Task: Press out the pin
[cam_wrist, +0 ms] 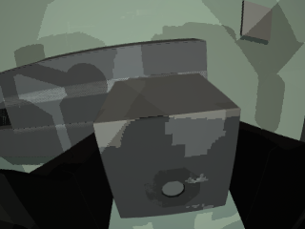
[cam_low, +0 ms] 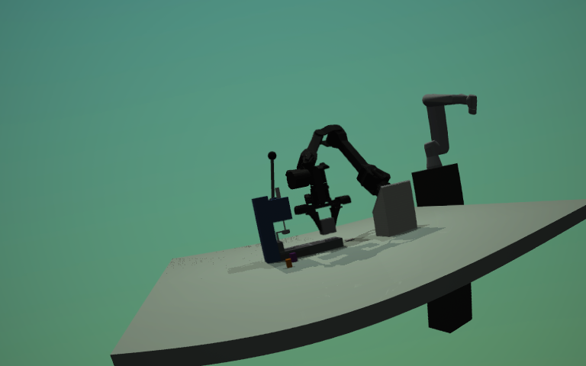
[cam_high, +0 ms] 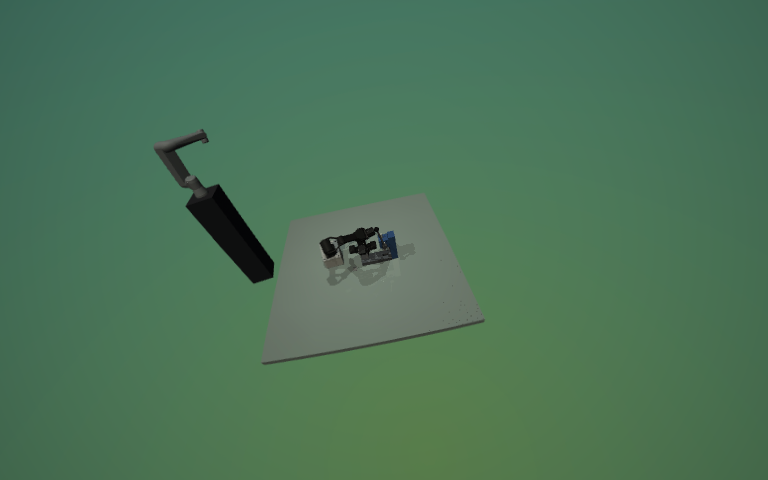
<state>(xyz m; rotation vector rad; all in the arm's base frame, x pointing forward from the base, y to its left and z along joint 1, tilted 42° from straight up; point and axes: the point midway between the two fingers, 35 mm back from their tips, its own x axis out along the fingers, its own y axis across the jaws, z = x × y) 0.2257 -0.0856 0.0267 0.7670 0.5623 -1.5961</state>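
Observation:
My gripper [cam_low: 327,227] [cam_wrist: 163,126] is shut on the grey block [cam_low: 328,224] [cam_wrist: 167,138], holding it above the outer part of the press bed [cam_low: 317,246] [cam_wrist: 186,57], away from the punch. In the wrist view a pale round pin end [cam_wrist: 172,189] shows in the block's near face. The blue press [cam_high: 391,246] [cam_low: 267,235] stands at the bed's far end, with the punch [cam_low: 284,225] below its head. The lever [cam_low: 272,178] stands nearly upright, topped by a black knob [cam_low: 272,155]. I cannot make out the cup.
An orange piece [cam_low: 288,262] and a purple piece [cam_low: 294,257] lie beside the press foot. A small pinkish-grey piece [cam_wrist: 257,21] shows in the wrist view. The arm's grey base block [cam_low: 397,211] stands on the table [cam_high: 339,322] [cam_low: 207,315]. Another grey arm [cam_high: 174,161] [cam_low: 438,125] stands beyond the table on a black pedestal [cam_high: 232,232].

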